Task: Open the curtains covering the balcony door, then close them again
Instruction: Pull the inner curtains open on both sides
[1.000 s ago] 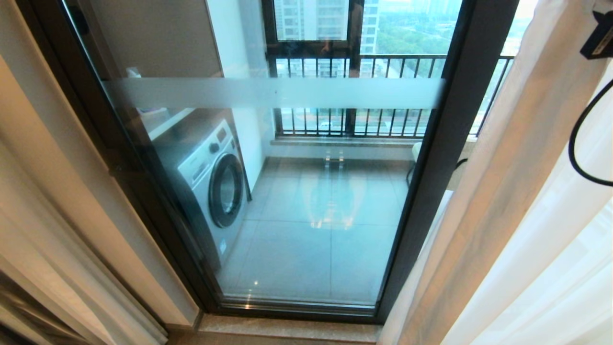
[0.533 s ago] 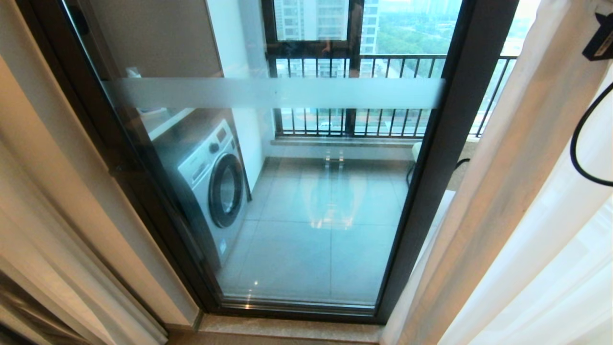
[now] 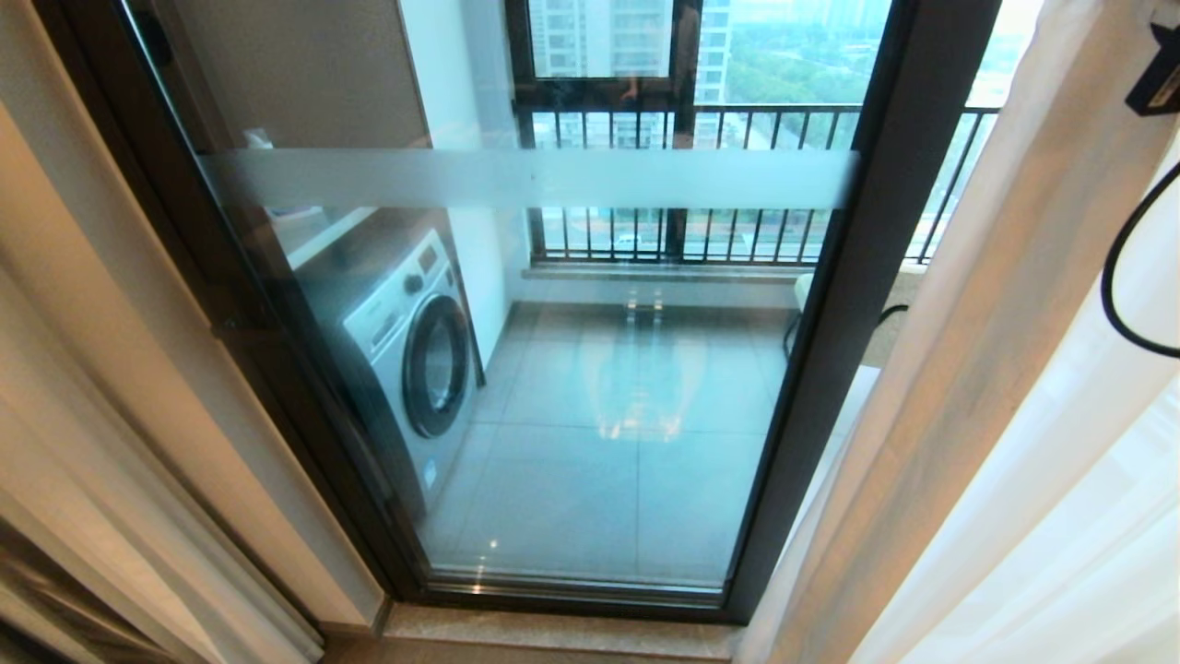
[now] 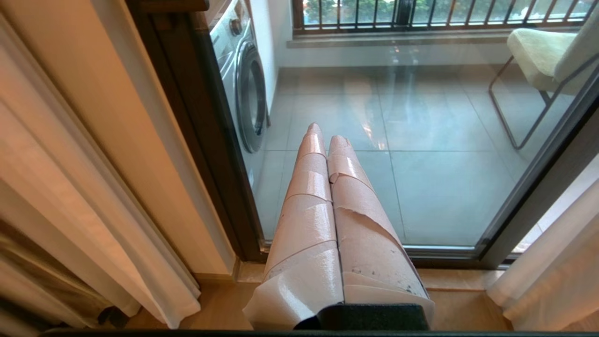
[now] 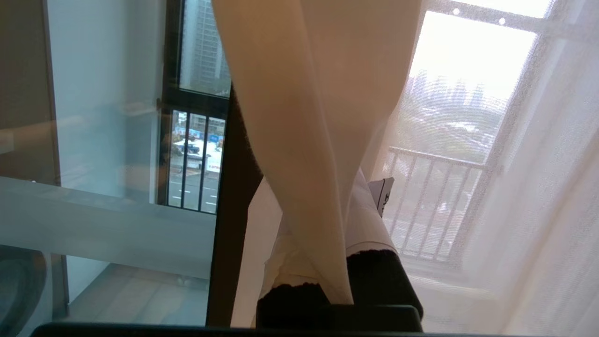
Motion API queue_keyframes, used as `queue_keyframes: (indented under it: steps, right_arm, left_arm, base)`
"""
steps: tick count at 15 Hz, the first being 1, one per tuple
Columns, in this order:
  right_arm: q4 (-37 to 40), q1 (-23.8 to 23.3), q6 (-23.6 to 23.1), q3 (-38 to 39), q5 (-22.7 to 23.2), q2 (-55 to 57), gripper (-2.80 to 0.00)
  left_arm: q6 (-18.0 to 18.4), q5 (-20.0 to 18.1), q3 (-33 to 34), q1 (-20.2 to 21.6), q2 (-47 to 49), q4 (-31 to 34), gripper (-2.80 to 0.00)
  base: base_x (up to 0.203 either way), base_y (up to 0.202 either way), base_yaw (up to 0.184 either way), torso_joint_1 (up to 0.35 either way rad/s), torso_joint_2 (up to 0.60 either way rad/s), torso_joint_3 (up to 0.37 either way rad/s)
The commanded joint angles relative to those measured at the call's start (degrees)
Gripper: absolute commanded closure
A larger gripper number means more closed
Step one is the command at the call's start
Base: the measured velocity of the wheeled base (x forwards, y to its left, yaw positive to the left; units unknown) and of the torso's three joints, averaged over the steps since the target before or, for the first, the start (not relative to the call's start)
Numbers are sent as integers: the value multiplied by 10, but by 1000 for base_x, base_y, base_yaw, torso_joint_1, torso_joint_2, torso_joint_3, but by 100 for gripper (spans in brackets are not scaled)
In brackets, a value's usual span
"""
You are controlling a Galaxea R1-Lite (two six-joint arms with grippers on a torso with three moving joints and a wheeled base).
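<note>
balcony door (image 3: 590, 369): dead centre in the head view, big glass panel in a dark frame with a frosted band running across it. Totally uncovered right now, you can see straight through.

curtains (image 3: 977, 387): bunched off to the right of the door, beige drape in front and the sheer white stuff behind it further right. Another beige panel hangs on the far left edge (image 3: 83, 443).

right gripper (image 5: 327, 224): up in the curtain on the right side. In its wrist view the beige fold runs down between the taped fingers (image 5: 369, 220) and they're pinched together on it, so it's clamped on the curtain. The head view only catches a corner of the arm and a black cable (image 3: 1120, 277) at the top right.

left gripper (image 4: 325, 133): parked low in front of the door, pointing at the glass near the bottom. The two tape-wrapped fingers (image 4: 304, 201) are pressed together with nothing in them. Not touching the door as far as I can see.

washing machine (image 3: 410, 350): out on the balcony behind the glass, left side, grey front-loader.

chair (image 4: 538, 61): also out on the balcony, right side, pale cushion on a thin metal frame.

railing (image 3: 737, 184): dark vertical bars at the far end of the balcony, city and trees beyond.

floor (image 3: 590, 443): grey tiles on the balcony.
</note>
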Motion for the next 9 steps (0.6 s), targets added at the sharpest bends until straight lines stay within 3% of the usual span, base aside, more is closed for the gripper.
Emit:
queue_keyframes:
  steps: [1,4,9]
  right_arm:
    - [-3,0,-1,0,0,-1,0]
    - [-3,-1,-1,0,0,-2,0]
    - [-3,-2,-1,3,0,-4,0]
  left_arm:
    - [0,0,0,1,0,0,0]
    - [0,0,0,0,0,0,0]
    - [0,0,0,0,0,0,0]
  base:
    - [0,0,0,0,0,0]
    - [-1,-70,-1,3,3,0]
    - [0,-184,3,1,2,3]
